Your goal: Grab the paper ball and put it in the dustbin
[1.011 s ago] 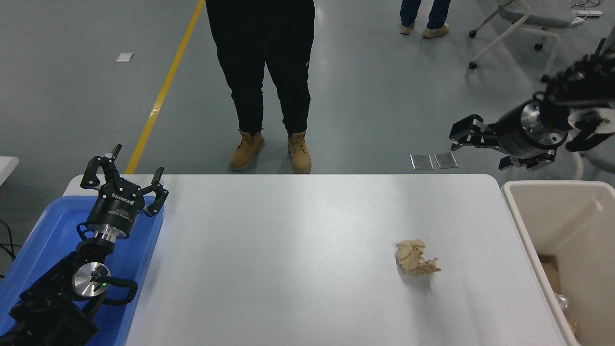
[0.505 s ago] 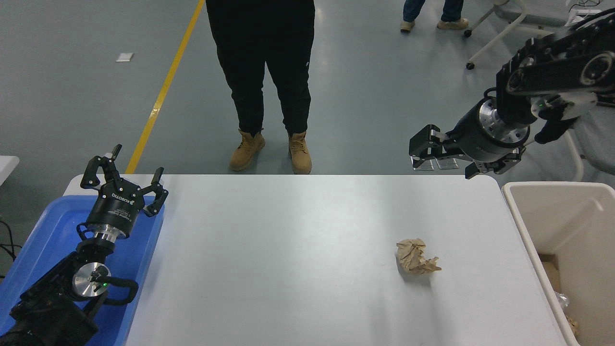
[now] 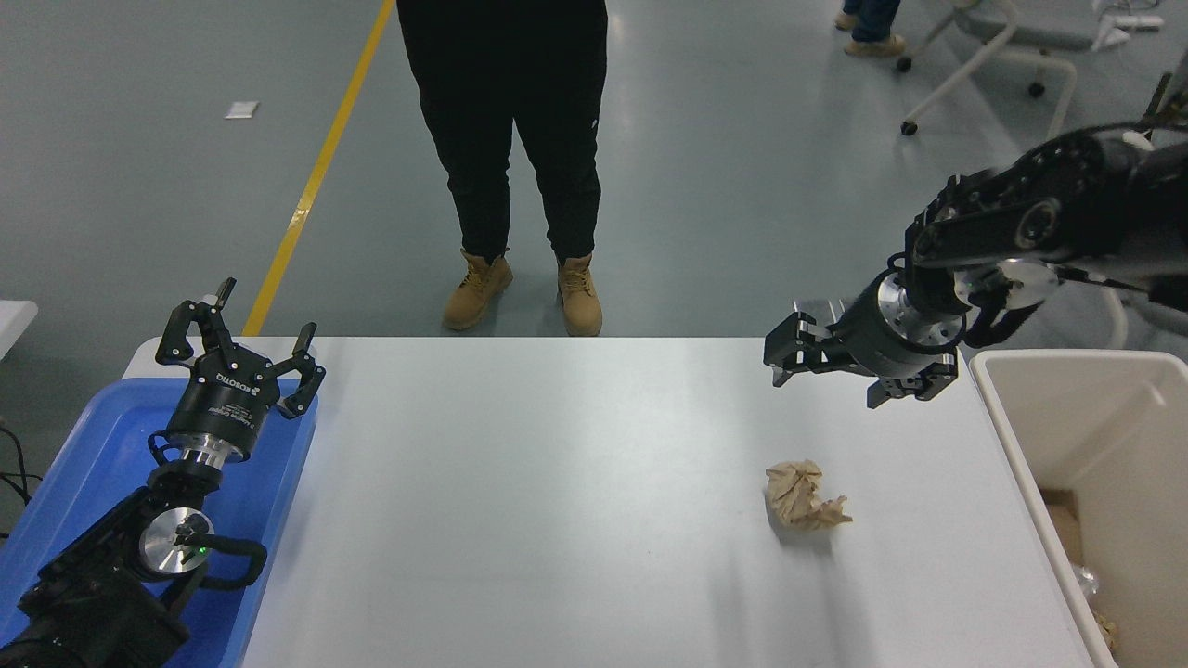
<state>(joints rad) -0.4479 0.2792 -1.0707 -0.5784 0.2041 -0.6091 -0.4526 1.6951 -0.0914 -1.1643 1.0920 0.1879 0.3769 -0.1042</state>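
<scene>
The paper ball [image 3: 804,497] is seen lying right of centre on the table [image 3: 557,501], below and slightly left of the right gripper [image 3: 821,366], whose jaws are spread. The left gripper [image 3: 237,348], also spread, is parked far off at lower left.

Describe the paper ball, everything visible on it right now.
The paper ball is a tan-brown wad of crumpled kraft-looking paper, lumpy and irregular, with sharp jagged folds and a pointed flap sticking out toward the dustbin. It rests on the white table, right of centre, casting a small shadow. Nothing grips or touches it; the right gripper hangs above the table, nearer to the camera than the ball and apart from it.
</scene>
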